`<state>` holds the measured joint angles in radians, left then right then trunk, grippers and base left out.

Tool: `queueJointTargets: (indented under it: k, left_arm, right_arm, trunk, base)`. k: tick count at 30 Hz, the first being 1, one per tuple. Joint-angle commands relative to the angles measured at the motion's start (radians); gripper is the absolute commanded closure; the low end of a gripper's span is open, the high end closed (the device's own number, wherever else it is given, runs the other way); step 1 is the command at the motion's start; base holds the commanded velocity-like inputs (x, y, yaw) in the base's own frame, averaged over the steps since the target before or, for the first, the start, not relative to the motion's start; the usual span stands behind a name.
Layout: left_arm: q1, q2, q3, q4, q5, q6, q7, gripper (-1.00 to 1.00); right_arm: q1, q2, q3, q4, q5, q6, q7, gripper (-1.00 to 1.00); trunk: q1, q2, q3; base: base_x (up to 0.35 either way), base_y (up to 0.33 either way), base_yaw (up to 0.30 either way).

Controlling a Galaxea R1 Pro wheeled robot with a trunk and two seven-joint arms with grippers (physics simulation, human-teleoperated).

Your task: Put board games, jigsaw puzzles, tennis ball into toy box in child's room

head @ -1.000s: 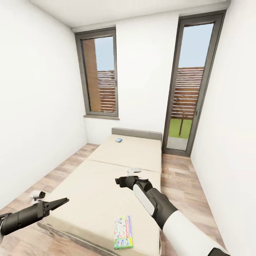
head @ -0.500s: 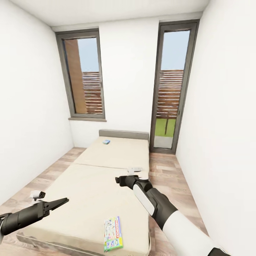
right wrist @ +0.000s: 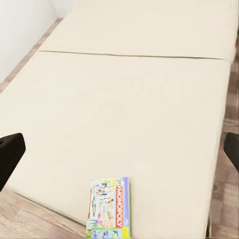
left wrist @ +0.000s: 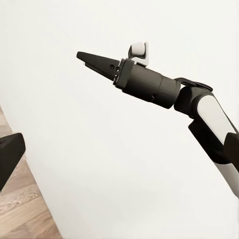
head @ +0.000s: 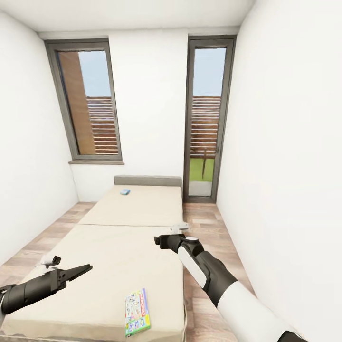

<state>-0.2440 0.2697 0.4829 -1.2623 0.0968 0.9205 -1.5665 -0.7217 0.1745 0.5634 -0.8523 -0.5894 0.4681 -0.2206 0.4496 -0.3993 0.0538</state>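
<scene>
Approach to the bed point(head: 118, 247): the white-and-green game point(head: 137, 312) lies at its near edge, the blue game point(head: 125, 192) by the headboard. Your left gripper point(head: 78, 271) is open, empty; your right gripper point(head: 161, 241) looks released. Next, likely descend on the near game.

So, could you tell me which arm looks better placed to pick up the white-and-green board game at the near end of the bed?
Probably the right gripper: its wrist camera looks down on the white-and-green board game. The left gripper points sideways across the bed.
</scene>
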Motion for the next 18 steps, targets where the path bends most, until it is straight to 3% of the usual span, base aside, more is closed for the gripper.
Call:
queueJointTargets:
  k: [1, 5, 12, 18]
  left_arm:
    - [0.0, 0.0, 0.0, 0.0, -0.001, 0.011, -0.004, -1.0]
    - [0.0, 0.0, 0.0, 0.0, -0.001, 0.011, -0.004, -1.0]
    - [0.0, 0.0, 0.001, 0.0, -0.002, 0.011, -0.004, -1.0]
    - [0.0, 0.0, 0.0, 0.0, -0.002, 0.011, -0.003, -1.0]
  right_arm:
    - [-0.001, 0.0, 0.003, -0.001, -0.01, 0.001, -0.01, -1.0]
    - [-0.001, 0.0, 0.003, -0.001, -0.01, 0.001, -0.01, -1.0]
    - [-0.001, 0.0, 0.003, -0.001, -0.01, -0.001, -0.01, -1.0]
    - [-0.001, 0.0, 0.004, 0.0, -0.01, -0.002, -0.01, -1.0]
  trunk:
    - [0.0, -0.001, 0.0]
    - [0.0, -0.001, 0.002]
    - [0.0, -0.001, 0.002]
    - [0.0, -0.001, 0.002]
  base:
    - [-0.005, 0.0, -0.251]
    - [-0.003, 0.0, -0.167]
    - [-0.001, 0.012, -0.035]
    - [0.0, 0.179, -0.004]
